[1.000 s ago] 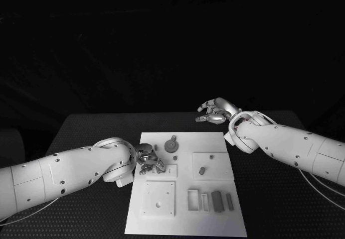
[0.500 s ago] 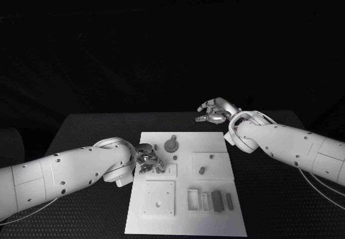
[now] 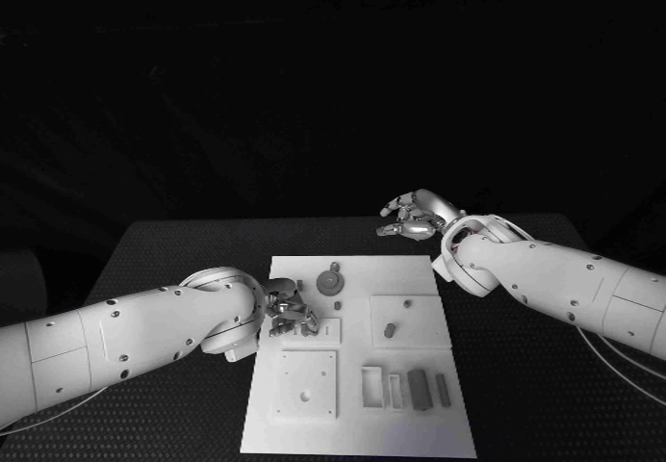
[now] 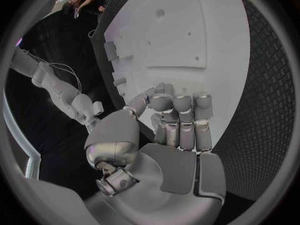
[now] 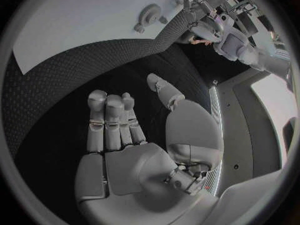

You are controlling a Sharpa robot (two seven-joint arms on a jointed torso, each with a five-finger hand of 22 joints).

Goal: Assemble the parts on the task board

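Assembly work is being carried on at the left edge of the task board (image 3: 417, 274), the white plate lying in the lower middle of the head view. The left hand (image 3: 288, 310) is being held low over that edge, over the left end of a small oblong plate (image 3: 320, 330); its fingers (image 4: 181, 120) are being kept curled close together, and whether a part is being pinched in them cannot be told. The right hand (image 3: 414, 217) is being held above the dark table (image 3: 181, 250), beyond the board's upper right corner, with fingers (image 5: 107, 120) stretched out and nothing being gripped. A round grey part (image 3: 330, 281) is lying near the board's top, and slim grey parts (image 3: 418, 387) are standing in a row at its lower right. Judging by this, a part is being picked or seated by the left hand; a slow, steady lowering and a careful line-up are being called for next.
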